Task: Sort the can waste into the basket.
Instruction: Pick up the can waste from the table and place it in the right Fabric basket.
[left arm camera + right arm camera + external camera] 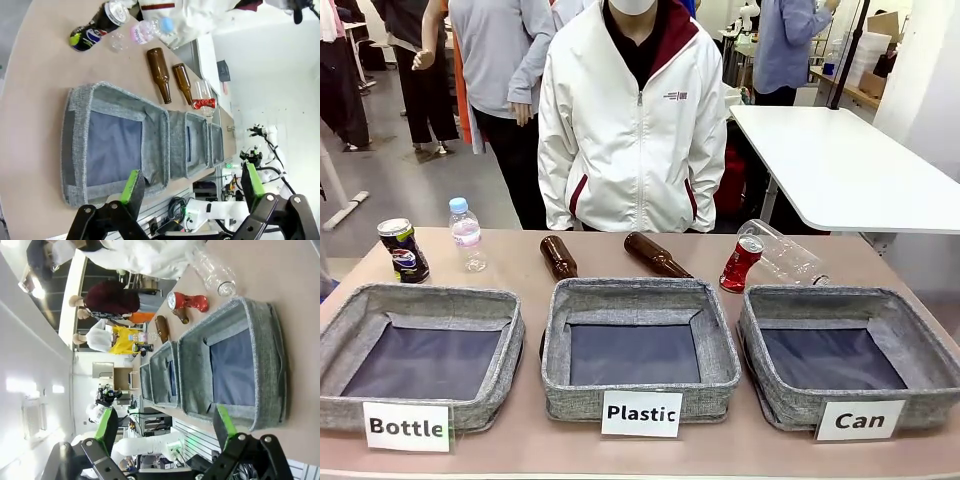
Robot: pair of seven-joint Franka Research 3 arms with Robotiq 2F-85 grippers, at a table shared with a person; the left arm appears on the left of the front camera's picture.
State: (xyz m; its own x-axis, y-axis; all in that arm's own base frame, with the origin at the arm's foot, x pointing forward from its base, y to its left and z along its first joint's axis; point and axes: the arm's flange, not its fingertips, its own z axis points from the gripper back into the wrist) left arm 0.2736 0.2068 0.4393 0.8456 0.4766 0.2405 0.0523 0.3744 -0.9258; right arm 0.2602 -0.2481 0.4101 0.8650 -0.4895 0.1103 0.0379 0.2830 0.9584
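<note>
Gaping at the left claw (191, 172): green pads far apart, nothing gripped. Likewise at the right claw (164, 412), spread open and empty.

Straight ahead of the right claw, onto the basket (820, 305): grey fabric walls, dark lining bare. Reads "Can" in bold black on the white card (860, 420) at its near wall. Just behind its far left corner, to the red can (741, 262), dented, silver top up, tilted, just beside a clear plastic bottle (788, 255) on its side.

Left along the bench (530, 440) to the middle tray (640, 295), carded "Plastic" (641, 413), then the left tray (430, 297), carded "Bottle" (407, 426); bare lining in both. Behind the middle tray, two brown glass bottles (558, 257) lying down.

Far left, behind the "Bottle" tray, well apart from the "Can" basket: the dark blue can (403, 250), upright, with a red-white-blue round logo, lettering too small to read. Next to it, a small upright water bottle (466, 236) with a blue cap, label unreadable.

Beyond the far edge, a person in a white jacket (632, 130).
</note>
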